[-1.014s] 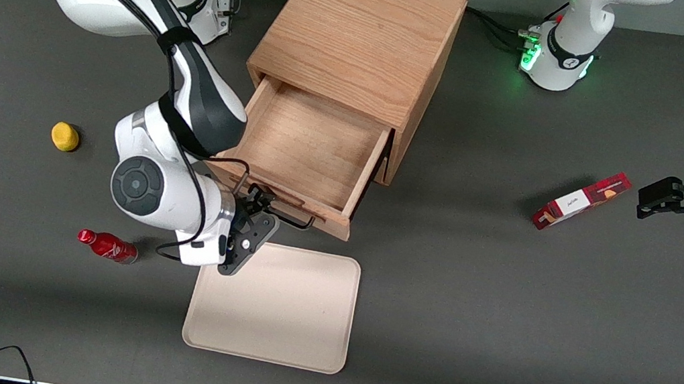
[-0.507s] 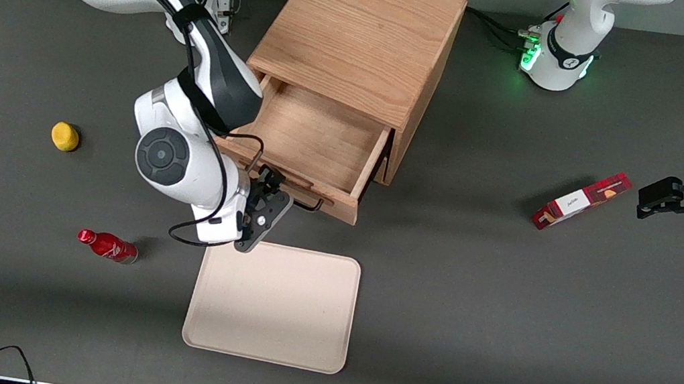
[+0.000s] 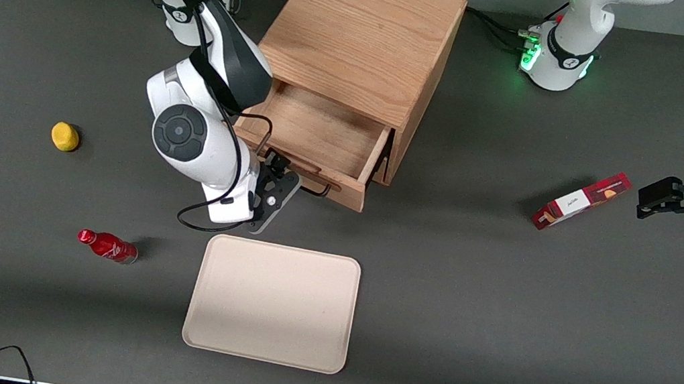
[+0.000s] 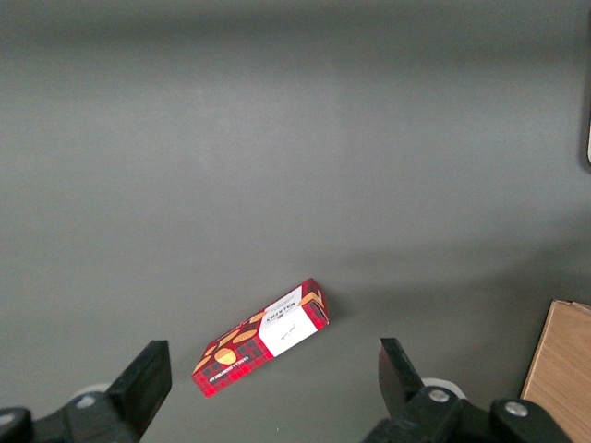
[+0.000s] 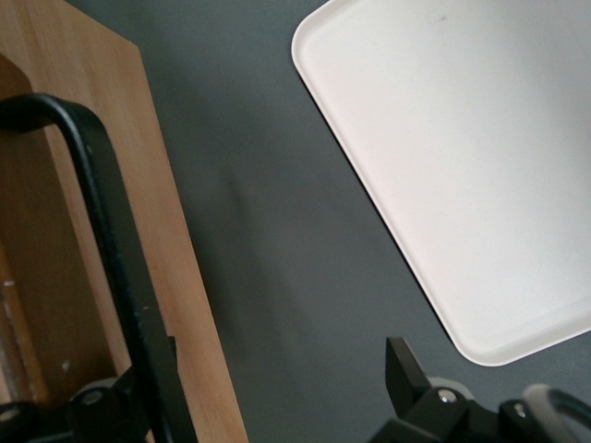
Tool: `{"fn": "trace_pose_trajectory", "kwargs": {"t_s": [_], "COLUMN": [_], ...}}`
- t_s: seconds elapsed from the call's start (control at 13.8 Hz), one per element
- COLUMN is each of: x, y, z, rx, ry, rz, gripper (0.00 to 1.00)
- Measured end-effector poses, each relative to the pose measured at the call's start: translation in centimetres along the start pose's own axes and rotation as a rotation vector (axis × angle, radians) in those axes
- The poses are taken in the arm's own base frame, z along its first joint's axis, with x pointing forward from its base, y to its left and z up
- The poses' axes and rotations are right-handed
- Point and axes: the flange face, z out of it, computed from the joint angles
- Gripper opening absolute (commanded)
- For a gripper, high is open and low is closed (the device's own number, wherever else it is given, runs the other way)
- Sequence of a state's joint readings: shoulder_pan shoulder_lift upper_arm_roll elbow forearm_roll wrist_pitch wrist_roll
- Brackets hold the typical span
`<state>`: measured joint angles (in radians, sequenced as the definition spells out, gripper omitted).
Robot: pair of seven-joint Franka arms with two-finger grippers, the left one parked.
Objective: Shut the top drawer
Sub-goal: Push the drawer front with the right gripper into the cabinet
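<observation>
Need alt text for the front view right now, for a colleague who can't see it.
The gripper is at the black handle of the half-open top drawer of the oak cabinet. A beige tray lies nearer the camera.

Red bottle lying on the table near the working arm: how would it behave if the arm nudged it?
The small red bottle lies on its side on the flat dark table, so it would probably roll. It looks glossy, perhaps slippery. The gripper is at the light oak top drawer's black wire handle, clear of the bottle.
</observation>
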<state>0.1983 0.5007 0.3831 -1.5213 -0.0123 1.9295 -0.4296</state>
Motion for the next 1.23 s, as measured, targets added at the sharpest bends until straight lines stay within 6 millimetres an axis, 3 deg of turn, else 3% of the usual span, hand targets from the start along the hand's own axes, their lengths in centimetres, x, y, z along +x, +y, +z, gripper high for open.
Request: {"fn": "trace_pose_trajectory", "kwargs": {"t_s": [0.65, 1.23], "x": [0.2, 0.0], "y": [-5.7, -9.2], "z": [0.6, 1.1], "rx": [-0.017, -0.016], "ry": [-0.032, -0.054], "rz": [-0.009, -0.031], "gripper": [1.00, 1.00]}}
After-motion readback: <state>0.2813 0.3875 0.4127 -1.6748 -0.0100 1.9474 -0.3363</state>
